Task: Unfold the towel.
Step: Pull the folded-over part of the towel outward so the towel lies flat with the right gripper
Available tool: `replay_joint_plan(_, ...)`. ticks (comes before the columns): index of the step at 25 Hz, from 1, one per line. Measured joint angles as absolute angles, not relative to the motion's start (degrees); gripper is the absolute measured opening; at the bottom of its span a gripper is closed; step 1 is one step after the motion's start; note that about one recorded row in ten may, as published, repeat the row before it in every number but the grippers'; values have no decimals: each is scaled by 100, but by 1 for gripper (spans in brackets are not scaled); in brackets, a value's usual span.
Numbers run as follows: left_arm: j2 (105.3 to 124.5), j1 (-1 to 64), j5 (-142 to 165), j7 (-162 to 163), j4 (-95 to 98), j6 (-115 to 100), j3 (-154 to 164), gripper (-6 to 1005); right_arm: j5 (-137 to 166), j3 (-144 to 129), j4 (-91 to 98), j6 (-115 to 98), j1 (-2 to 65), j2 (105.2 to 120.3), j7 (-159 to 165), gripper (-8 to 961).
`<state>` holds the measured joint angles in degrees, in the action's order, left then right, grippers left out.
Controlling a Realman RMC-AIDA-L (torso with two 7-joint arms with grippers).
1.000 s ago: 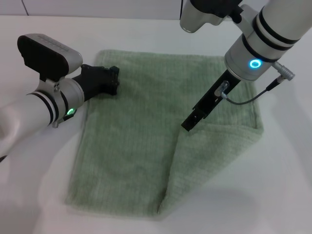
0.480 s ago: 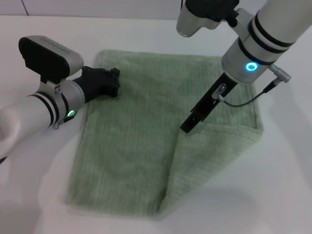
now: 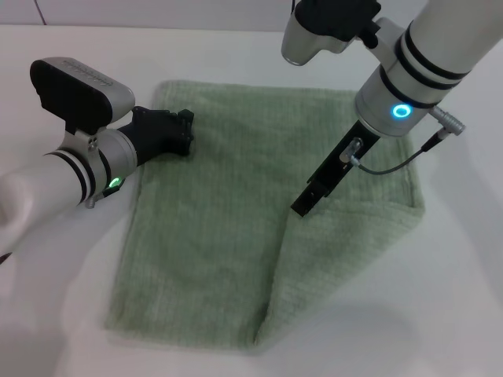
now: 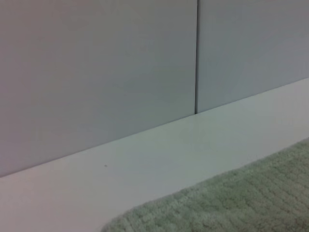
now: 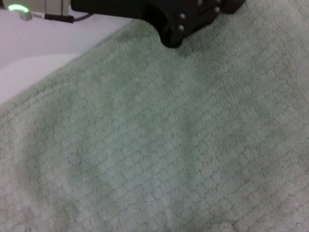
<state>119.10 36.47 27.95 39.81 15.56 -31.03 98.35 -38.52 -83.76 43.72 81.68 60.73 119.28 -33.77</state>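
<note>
lying: towel point(image 3: 236, 204) spread on the white table point(image 3: 71, 314), filling the middle of the head view; pale green, ribbed, roughly square
fold: lower right part of the towel is doubled over; a triangular flap runs from the centre of the frame down to the lower edge and out to the right edge
right gripper point(image 3: 304, 203): comes down from the upper right of the head view, its dark tip touching the towel at the upper corner of the flap, near frame centre
right fingers: seen as one slim dark tip; cannot tell whether they are together or clamped on cloth
left gripper point(image 3: 182, 132): at the left of the head view, black, lying low on the towel's upper left part, just inside its left edge
left fingers: cannot tell whether apart or together
left wrist view: towel point(image 4: 231, 203) edge in the lower right, bare table point(image 4: 145, 159) beyond it, grey wall point(image 4: 96, 72) with a vertical seam
right wrist view: towel point(image 5: 169, 145) fills the frame; left gripper point(image 5: 178, 21) rests on it at the top
</note>
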Motion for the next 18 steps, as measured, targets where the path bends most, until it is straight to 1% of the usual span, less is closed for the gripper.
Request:
replay_joint_plan(9,11909,3647,2795,3981,1556,-3110,9835,-2,-3869,-8421,3888,7939,6268,11947,-3522,713)
replay_joint_plan(18,11909,3641,2795,3981,1555,-3111,9835,-1,-3929,-8536,3841,7919,6278,11959,-3548,712)
